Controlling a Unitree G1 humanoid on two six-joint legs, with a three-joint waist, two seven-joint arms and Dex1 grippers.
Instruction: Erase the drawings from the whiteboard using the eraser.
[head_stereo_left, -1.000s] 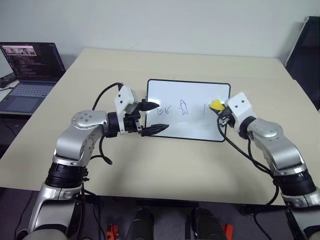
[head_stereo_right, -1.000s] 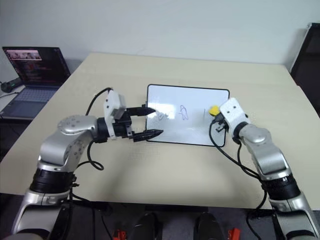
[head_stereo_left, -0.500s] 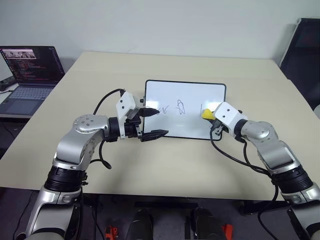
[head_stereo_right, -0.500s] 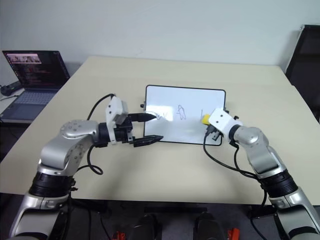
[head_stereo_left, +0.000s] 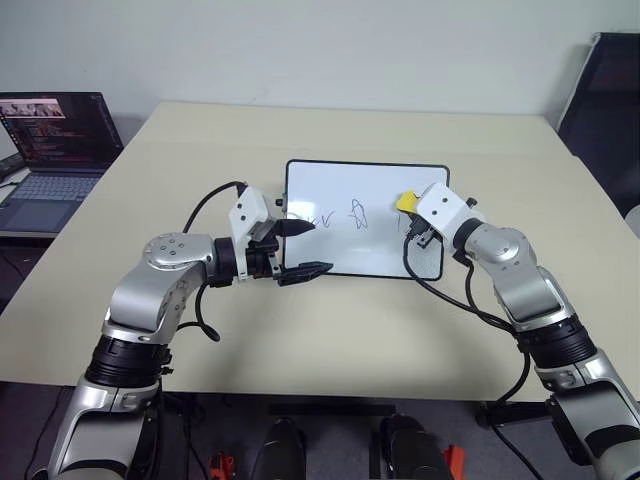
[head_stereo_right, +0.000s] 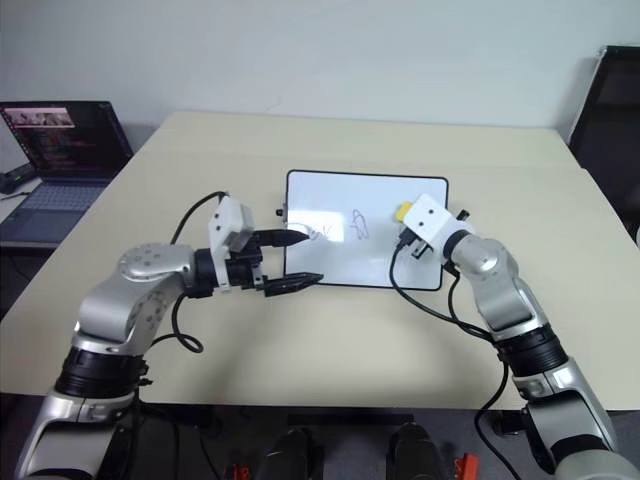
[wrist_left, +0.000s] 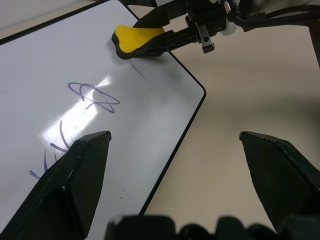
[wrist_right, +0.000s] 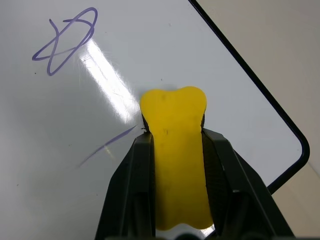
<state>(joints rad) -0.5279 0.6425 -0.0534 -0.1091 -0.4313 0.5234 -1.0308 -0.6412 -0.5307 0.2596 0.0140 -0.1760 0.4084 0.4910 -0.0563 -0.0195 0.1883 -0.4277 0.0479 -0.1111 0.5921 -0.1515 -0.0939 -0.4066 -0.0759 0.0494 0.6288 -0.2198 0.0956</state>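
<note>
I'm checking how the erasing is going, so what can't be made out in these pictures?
- Contact: the right gripper is clamped on the yellow block eraser, hiding part of its black base; whether it touches the white black-framed whiteboard is unclear.
- The short marker stroke runs under the eraser in the right wrist view.
- The left squiggles are partly covered by the open left gripper in the eye views.
- The laptop screen text is too small.

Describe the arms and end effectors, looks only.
Both arms are silver-grey metal with rounded joint housings and black ribbed bands near the shoulders. Each wrist carries a white boxy module, and loose black cables loop along each forearm. The left end effector and the right end effector each have two black tapered fingers.
</note>
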